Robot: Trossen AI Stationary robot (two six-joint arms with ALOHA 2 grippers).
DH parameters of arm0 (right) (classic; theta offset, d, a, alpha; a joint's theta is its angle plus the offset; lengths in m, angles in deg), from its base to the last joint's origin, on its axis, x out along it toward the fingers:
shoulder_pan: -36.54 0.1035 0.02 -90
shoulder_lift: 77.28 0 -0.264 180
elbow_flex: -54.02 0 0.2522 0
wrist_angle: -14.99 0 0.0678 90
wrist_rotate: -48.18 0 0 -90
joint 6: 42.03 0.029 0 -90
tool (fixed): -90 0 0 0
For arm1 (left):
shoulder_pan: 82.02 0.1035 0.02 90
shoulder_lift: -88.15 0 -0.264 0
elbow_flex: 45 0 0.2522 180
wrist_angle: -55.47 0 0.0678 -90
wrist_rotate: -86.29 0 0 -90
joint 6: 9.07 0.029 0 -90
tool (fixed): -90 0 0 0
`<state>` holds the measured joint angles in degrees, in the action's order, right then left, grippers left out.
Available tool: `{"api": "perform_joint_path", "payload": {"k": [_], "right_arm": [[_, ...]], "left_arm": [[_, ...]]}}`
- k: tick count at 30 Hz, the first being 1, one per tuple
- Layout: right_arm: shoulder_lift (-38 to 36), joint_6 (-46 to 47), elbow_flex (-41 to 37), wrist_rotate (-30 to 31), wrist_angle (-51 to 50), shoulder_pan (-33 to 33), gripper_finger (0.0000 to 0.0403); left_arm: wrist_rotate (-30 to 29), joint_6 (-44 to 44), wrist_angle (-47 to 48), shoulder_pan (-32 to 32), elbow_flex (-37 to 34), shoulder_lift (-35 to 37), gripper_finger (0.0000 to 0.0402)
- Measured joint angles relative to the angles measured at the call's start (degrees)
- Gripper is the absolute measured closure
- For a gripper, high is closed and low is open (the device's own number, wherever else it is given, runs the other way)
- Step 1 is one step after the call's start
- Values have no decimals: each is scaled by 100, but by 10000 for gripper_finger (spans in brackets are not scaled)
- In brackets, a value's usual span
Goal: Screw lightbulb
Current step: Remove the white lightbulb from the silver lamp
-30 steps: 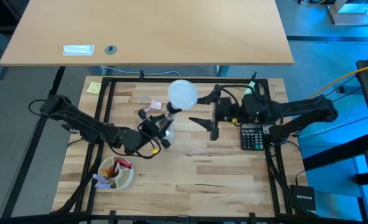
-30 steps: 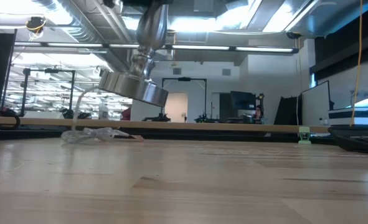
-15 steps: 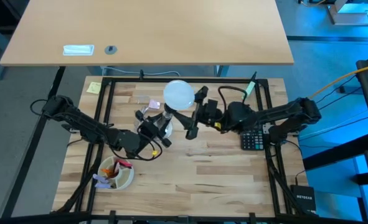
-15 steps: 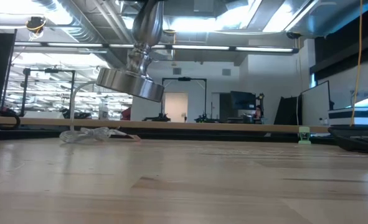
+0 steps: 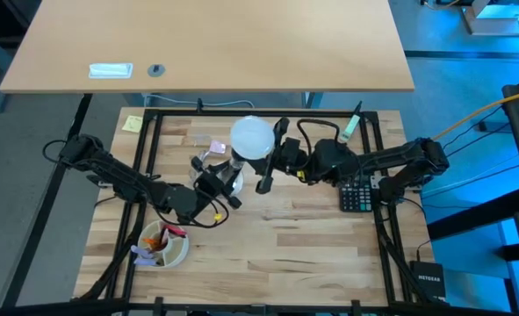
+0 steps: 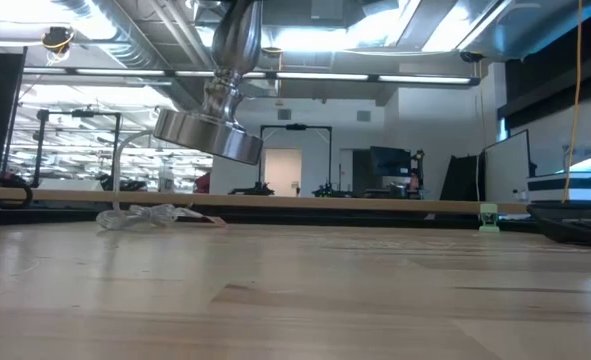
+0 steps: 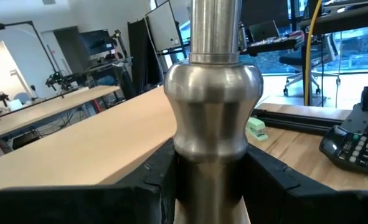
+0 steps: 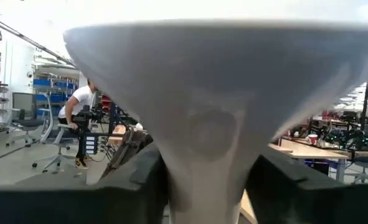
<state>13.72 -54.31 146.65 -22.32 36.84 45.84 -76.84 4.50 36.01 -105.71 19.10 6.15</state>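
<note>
A shiny silver stand point(image 6: 208, 134) carries the white bulb point(image 5: 252, 138) at its top. It is held tilted above the table at the middle, and its round foot shows in the low view. My left gripper point(image 5: 227, 182) is shut on the stand's stem point(image 7: 210, 124). My right gripper point(image 5: 272, 158) is open at the bulb's right side. In the right wrist view the bulb's tapering neck point(image 8: 208, 155) stands between its two fingers, with the dome point(image 8: 221, 68) above them. My left gripper pinches the stand's silver stem point(image 7: 208, 165) between its two fingers point(image 7: 151, 186), just below the stem's bulge. The fingers lie across the stem. The stand is lifted clear of the table and tilted, its foot point(image 6: 208, 134) in the air. My right gripper has a finger point(image 8: 140, 180) on each side of the bulb's neck; whether they touch it I cannot tell.
A black calculator point(image 5: 357, 193) lies at the right under the right arm. A bowl with small things point(image 5: 164, 244) stands at the near left. A clear plastic wrapper point(image 5: 208, 145) lies at the far side by the stand, and a yellow note point(image 5: 132, 123) at the far left corner.
My right gripper has gone toward the table's left, up to the bulb, and its open fingers now stand on either side of the bulb's neck. The stand with the bulb has shifted slightly in my left gripper's hold and stays lifted and tilted.
</note>
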Motion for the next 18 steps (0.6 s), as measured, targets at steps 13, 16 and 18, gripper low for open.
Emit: {"api": "perform_joint_path", "payload": {"k": [13, 16, 18], "right_arm": [[-420, 295, 9, -1595, -1022, 28, 243], [-516, 506, 9, -3078, -1293, 26, 243], [-527, 632, 9, -4084, -1369, 25, 243]], "left_arm": [[1666, 378, 103, -403, 0, 111, 282], [3073, 105, 232, -387, 0, 120, 282], [4223, -161, 385, -280, 0, 137, 282]]}}
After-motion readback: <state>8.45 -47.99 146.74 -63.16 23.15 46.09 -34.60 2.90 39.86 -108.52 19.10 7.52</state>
